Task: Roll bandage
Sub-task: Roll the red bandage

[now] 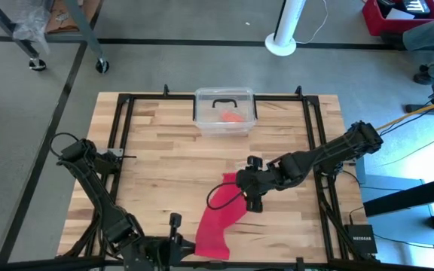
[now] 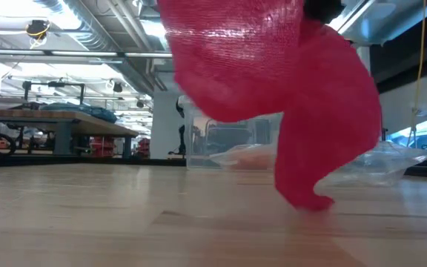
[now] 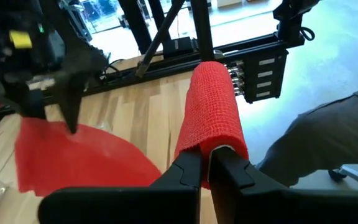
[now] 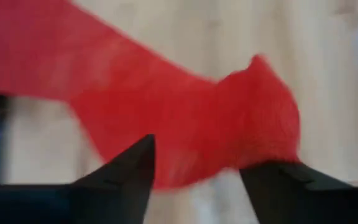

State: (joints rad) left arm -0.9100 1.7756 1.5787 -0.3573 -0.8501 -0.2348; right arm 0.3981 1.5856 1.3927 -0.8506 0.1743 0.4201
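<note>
Across the lower middle of the high frame, the bandage hangs above your desk (image 1: 164, 143), its near end clamped in the left end effector (image 3: 207, 168) as an anchor. Right end effector (image 4: 194, 168) is just letting go of its crumpled far end. The low view shows contact there.

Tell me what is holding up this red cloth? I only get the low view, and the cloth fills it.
Observer: The left hand, at the table's near edge, is shut on one end of the bandage.
Operator: And the other arm?
Observer: The right hand hangs at the bandage's far end, fingers open.
Operator: Is the cloth rolled up?
Observer: No. From above it is a loose band running from the near edge toward the table's middle.
</note>
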